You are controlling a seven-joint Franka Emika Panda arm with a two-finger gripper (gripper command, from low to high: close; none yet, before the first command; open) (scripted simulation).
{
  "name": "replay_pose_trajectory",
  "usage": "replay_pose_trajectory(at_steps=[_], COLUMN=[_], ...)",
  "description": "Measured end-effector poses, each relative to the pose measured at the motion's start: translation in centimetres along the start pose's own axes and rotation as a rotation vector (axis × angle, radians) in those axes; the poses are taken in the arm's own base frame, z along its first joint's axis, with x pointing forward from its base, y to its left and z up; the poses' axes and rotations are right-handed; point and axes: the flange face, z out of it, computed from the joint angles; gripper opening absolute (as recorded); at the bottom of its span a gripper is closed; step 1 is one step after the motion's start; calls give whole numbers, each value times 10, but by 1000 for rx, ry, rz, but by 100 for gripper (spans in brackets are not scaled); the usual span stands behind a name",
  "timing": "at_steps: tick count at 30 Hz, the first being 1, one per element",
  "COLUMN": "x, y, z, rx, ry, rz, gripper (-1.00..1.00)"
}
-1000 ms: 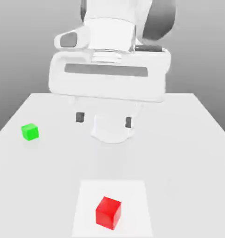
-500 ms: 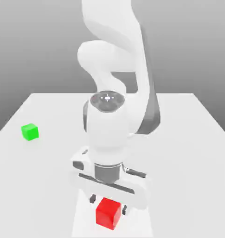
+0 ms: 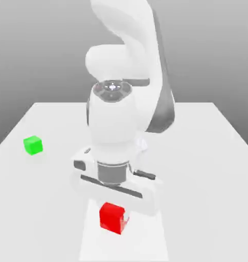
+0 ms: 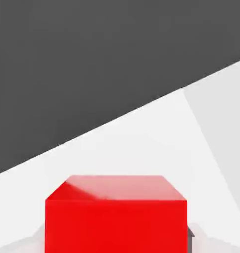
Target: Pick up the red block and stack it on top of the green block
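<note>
Under the tool (image 3: 113,216), red block (image 3: 111,218) partly hidden

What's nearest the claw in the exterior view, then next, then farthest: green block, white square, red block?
1. Red block, in the claw.
2. White square, underneath.
3. Green block, off to the exterior view's left.

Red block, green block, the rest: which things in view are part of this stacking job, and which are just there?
Part of the job:
- red block, at the gripper
- green block, on the table to the exterior view's left

Just there:
- white square under the work area
- table
</note>
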Motion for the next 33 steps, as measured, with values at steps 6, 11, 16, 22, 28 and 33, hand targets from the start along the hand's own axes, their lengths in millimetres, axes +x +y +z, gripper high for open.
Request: replay_pose_trajectory(at_steps=[6,11,16,22,28,33], x=[110,163,187,191,165,160], y=[93,180,261,367,459,470], z=[-12,-22,-28,-27,-19,-7], rx=[-30,-49,-56,-49,-17,2], ry=[47,62,56,24,-32,-44], rz=[252,433,587,800,1005,1038], gripper=[-100,-100,-100,-100,-100,-100])
